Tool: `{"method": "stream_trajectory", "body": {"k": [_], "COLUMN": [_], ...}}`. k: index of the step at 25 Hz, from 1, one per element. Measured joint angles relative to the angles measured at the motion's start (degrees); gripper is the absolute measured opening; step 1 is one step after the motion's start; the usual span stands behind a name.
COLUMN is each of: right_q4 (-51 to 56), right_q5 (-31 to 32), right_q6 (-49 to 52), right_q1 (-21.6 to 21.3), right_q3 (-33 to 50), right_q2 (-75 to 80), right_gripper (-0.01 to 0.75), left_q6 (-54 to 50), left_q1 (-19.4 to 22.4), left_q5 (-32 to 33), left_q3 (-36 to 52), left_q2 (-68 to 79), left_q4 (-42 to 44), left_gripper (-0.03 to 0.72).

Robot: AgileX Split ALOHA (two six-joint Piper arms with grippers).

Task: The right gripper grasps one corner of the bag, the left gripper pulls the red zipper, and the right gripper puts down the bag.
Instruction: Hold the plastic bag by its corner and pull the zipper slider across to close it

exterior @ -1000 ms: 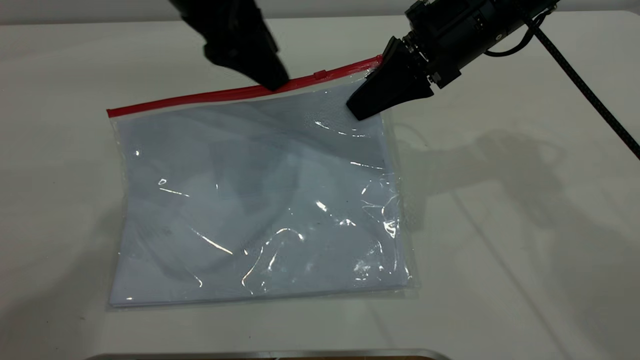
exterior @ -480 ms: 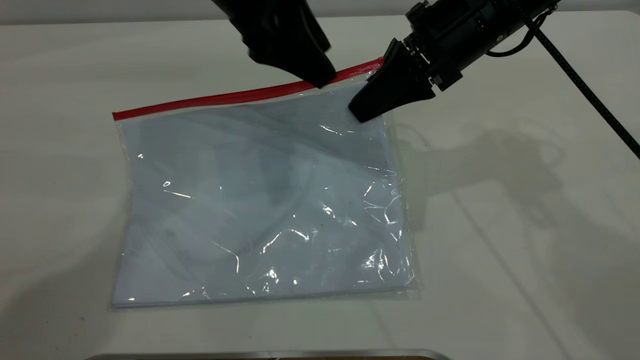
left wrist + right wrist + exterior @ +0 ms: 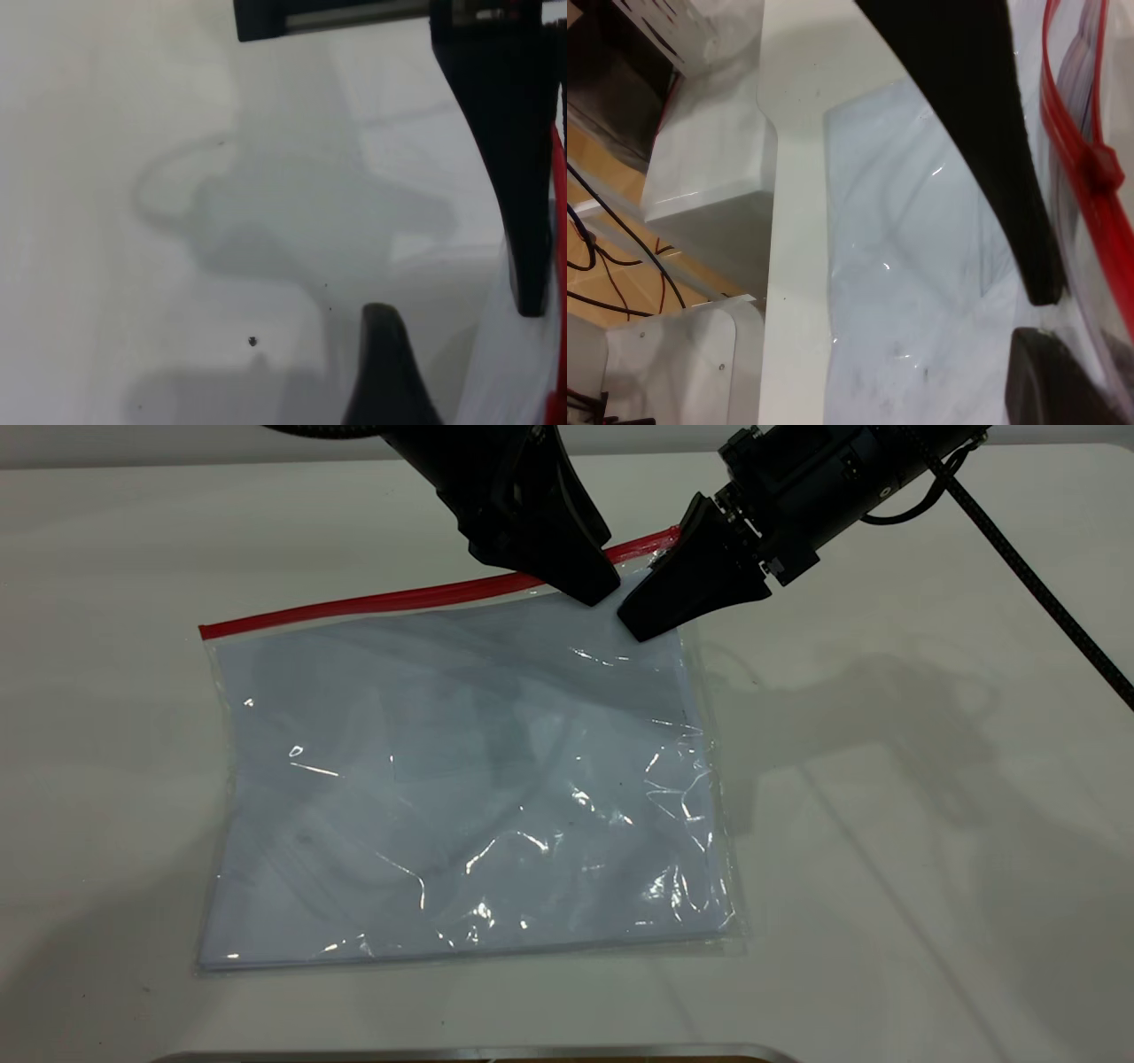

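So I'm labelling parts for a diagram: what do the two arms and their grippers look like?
The left gripper is glossy black with tapered wedge fingers; a thick black hose shows at the exterior view's top edge. The right gripper is black too, with wedge fingers, a blocky body with small screws, and a thin braided black cable.

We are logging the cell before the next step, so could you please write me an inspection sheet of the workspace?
Surface: white table, bare around the bag.
Job's things: clear bag lying flat with paper inside; red zipper along its far edge.
Clutter: nothing seen.
Grippers: left gripper at the zipper; right gripper on the bag's far right corner.
Cables: braided cable behind the right arm.
Surroundings: metal strip at the near edge.
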Motion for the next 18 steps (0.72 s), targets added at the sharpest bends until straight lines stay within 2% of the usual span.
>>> {"method": "stream_trajectory", "body": {"k": [3, 11, 15, 18], "right_q4": [-0.02, 0.10, 0.39, 0.51], "right_q5": [-0.25, -1.02, -1.44, -1.89], "right_q6": [0.00, 0.00, 0.00, 0.00], "right_q1": [0.00, -0.10, -0.12, -0.16], "right_q3": [-0.05, -0.32, -0.32, -0.32], "right_q2": [0.00, 0.00, 0.00, 0.00], "right_gripper": [0.034, 0.035, 0.036, 0.036], "left_q6": [0.05, 1.50, 1.56, 1.56], "left_q1": [0.00, -0.06, -0.06, -0.06], "left_q5": [0.25, 1.66, 1.85, 1.85], "left_q3": [0.00, -0.61, -0.73, -0.73], "left_q2": [0.23, 0.27, 0.27, 0.27], "left_q4": [-0.18, -0.45, -0.38, -0.38], "left_gripper": [0.457, 0.165, 0.080, 0.050]}}
